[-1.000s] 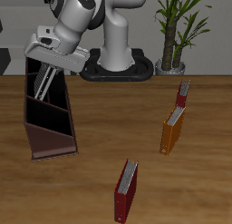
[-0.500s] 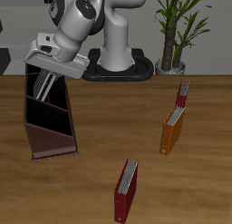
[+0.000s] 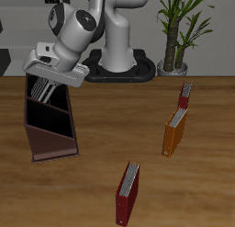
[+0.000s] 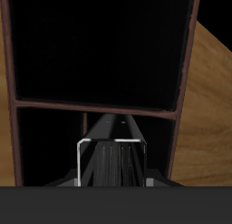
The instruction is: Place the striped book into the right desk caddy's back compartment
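Note:
The striped book [image 3: 39, 87] hangs upright from my gripper [image 3: 42, 83], which is shut on its top edge. It sits over the far end of the right desk caddy [image 3: 51, 131], a dark maroon box with slanted walls, and its lower part is dipping between the walls of the back compartment [image 3: 37, 96]. In the wrist view the striped book [image 4: 111, 160] points down into a dark cell, with a thin divider [image 4: 54, 106] just beyond it and the caddy's side wall [image 4: 188, 73] beside it. How deep the book reaches is hidden.
An orange book [image 3: 174, 132] and a small red book [image 3: 184, 94] stand across the table from the caddy. A dark-red book [image 3: 128, 194] stands near the front edge. The robot base [image 3: 117, 65] and a potted plant [image 3: 177, 33] are at the back.
The gripper has moved down over the caddy's far end. The book has sunk lower between the walls.

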Robot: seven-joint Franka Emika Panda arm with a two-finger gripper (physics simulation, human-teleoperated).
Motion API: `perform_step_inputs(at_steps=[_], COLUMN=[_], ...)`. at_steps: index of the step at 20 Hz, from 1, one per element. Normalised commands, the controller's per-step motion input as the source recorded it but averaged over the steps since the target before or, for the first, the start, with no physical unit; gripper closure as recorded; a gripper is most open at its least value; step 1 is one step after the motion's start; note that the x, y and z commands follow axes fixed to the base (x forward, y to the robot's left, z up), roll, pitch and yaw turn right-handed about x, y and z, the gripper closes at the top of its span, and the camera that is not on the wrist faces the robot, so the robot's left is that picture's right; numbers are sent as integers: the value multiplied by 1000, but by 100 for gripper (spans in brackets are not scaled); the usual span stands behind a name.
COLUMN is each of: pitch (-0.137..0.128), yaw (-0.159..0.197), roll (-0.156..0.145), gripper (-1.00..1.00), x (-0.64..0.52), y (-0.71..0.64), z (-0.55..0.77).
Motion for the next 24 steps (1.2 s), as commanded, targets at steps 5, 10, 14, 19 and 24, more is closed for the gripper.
perform_step_inputs(at_steps=[5,10,14,19,24], pitch=[19,22,24,48,13], yaw=[-14,8,27,-1,2], roll=[-21,-14,-11,-18,-12], gripper=[100,100,100,-100,-100], x=[51,49,116,78,32], y=[-108,-105,-45,-32,-44], z=[-127,-225,-177,-104,-30])
